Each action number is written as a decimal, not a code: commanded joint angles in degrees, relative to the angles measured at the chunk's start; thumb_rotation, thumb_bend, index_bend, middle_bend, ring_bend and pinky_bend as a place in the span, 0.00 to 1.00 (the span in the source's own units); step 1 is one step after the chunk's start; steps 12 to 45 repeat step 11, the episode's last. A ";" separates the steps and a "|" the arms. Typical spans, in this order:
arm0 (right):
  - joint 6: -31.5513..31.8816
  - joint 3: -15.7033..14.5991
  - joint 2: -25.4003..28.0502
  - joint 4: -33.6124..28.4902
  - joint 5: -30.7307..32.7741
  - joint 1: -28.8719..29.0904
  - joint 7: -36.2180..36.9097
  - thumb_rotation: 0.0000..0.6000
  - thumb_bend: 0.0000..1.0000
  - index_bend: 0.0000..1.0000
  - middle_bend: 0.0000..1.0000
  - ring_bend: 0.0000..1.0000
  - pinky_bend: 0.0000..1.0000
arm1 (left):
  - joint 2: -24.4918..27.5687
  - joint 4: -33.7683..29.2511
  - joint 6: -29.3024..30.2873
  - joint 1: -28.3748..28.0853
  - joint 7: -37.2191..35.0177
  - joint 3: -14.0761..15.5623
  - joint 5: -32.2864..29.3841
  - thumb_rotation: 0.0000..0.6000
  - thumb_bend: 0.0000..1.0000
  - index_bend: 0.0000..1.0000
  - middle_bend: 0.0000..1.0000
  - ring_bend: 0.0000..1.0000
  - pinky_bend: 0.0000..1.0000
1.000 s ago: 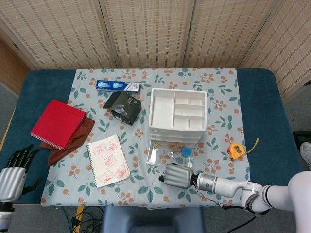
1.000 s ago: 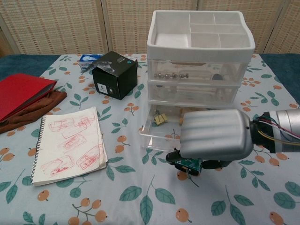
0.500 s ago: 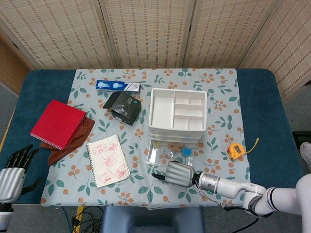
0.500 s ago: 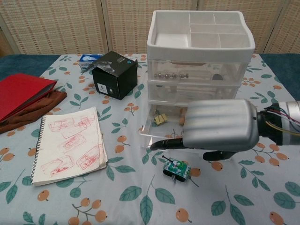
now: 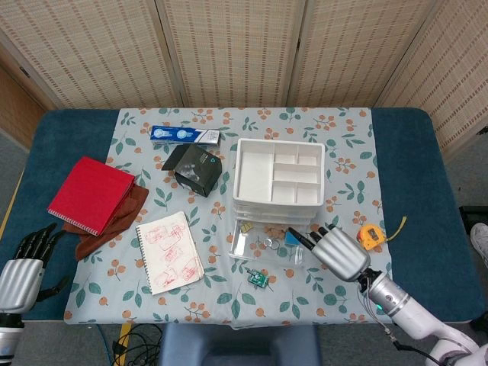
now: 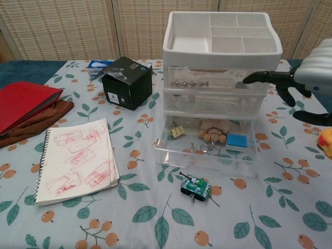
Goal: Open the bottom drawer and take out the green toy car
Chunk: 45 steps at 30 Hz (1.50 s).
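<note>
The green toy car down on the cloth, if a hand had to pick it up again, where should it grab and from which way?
Probably across its two long sides, from straight above. The car sits upright and alone on the tablecloth in front of the open drawer, so nothing blocks a hand descending over it. It is small and low, so a fingertip pinch seems better than a full grasp.

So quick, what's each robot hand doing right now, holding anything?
Left robot hand: open, holding nothing.
Right robot hand: open, holding nothing, raised beside the open bottom drawer.

Silver ribbed hands (image 5: pixel 341 255), black fingers (image 6: pixel 270 77), white forearm.
</note>
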 commanded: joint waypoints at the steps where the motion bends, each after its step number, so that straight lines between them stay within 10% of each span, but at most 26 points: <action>1: 7.90 -0.51 2.90 -3.35 6.00 -8.19 -0.18 1.00 0.44 0.00 0.18 0.12 0.23 | -0.22 0.11 -0.18 -0.29 0.25 -0.18 0.01 1.00 0.23 0.11 0.05 0.07 0.09; 11: 19.06 0.10 3.76 1.04 8.39 -19.24 9.59 1.00 0.44 0.00 0.07 0.00 0.11 | -1.13 -0.21 -0.30 -1.22 1.73 -0.57 0.52 1.00 0.23 0.11 0.05 0.07 0.09; 45: 19.06 0.10 3.76 1.04 8.39 -19.24 9.59 1.00 0.44 0.00 0.07 0.00 0.11 | -1.13 -0.21 -0.30 -1.22 1.73 -0.57 0.52 1.00 0.23 0.11 0.05 0.07 0.09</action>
